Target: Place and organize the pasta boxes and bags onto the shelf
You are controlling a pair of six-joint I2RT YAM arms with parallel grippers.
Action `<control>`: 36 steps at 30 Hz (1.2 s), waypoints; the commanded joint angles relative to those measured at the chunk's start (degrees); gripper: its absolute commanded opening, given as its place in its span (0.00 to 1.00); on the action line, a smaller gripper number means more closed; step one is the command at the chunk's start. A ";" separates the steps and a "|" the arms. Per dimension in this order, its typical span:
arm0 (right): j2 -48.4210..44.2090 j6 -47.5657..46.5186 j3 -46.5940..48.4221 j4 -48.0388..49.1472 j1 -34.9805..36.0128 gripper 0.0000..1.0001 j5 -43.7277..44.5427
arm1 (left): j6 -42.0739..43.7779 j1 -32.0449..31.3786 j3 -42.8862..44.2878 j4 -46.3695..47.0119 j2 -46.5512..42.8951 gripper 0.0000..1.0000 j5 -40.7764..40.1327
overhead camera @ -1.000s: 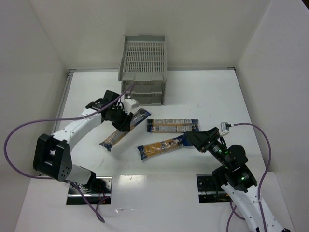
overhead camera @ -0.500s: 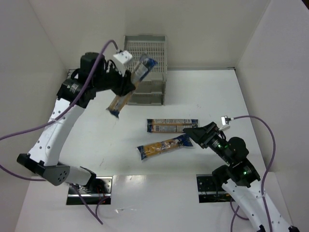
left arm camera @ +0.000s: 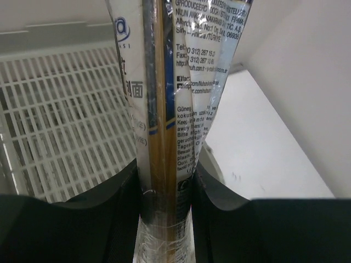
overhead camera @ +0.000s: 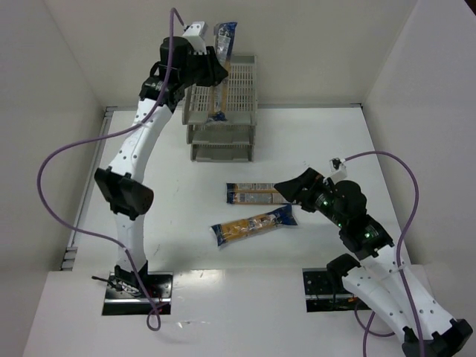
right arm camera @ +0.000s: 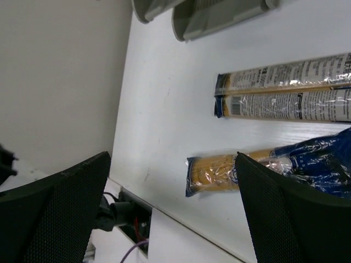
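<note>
Left claw (overhead camera: pixel 211 65) is pinching one pack (overhead camera: pixel 221 71) mid-length, holding it near upright over the shelf (overhead camera: pixel 242 88) top tray; can't tell if the low end is touching the grid; risk: releasing at this tilt, it's tipping over the rim or landing crooked. Right claw (overhead camera: pixel 291 187) is spread and empty, hovering by far pack (overhead camera: pixel 265 194) and near pack (overhead camera: pixel 251 224), both lying on the desk (overhead camera: pixel 335 141).

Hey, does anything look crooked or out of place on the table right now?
The near pack lies askew, slanted, while the far pack lies straight. A third pack stands nearly on end in the left fingers over the rack, not yet laid flat.
</note>
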 commanded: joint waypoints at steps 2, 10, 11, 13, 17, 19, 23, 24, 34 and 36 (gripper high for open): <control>-2.07 0.91 -1.67 1.76 0.26 1.00 2.61 | -7.78 1.25 11.59 16.23 5.05 0.00 -4.22; 0.57 -0.66 -0.53 1.05 0.26 1.00 5.25 | -6.91 1.25 10.73 20.82 10.87 0.14 -7.65; 1.18 -0.67 -0.53 1.05 0.26 1.00 5.86 | -6.90 1.25 10.72 20.82 10.88 0.23 -7.66; 2.50 -1.28 0.17 0.45 0.26 1.00 5.86 | -6.29 1.25 10.11 20.82 11.41 0.67 -8.27; 5.48 -4.27 2.02 -1.23 0.26 1.00 5.34 | -5.76 1.25 9.49 20.29 10.80 0.90 -11.96; 8.46 -6.99 4.74 -2.28 0.26 1.00 4.11 | -5.15 1.25 9.49 20.29 10.27 1.00 -13.89; 16.55 -14.89 11.68 -6.05 0.26 1.00 0.78 | -4.00 1.25 9.49 19.16 7.46 1.00 -18.81; 18.22 -17.08 14.13 -7.11 0.87 1.00 0.16 | -3.48 1.25 8.71 19.15 6.58 1.00 -18.82; 42.99 -45.21 29.43 -17.05 27.73 1.00 14.61 | 16.72 1.25 -21.65 17.48 -25.61 1.00 -20.12; 49.66 -49.42 30.24 -17.06 30.66 1.00 17.01 | 19.80 1.78 -38.79 15.99 -33.47 1.00 -21.80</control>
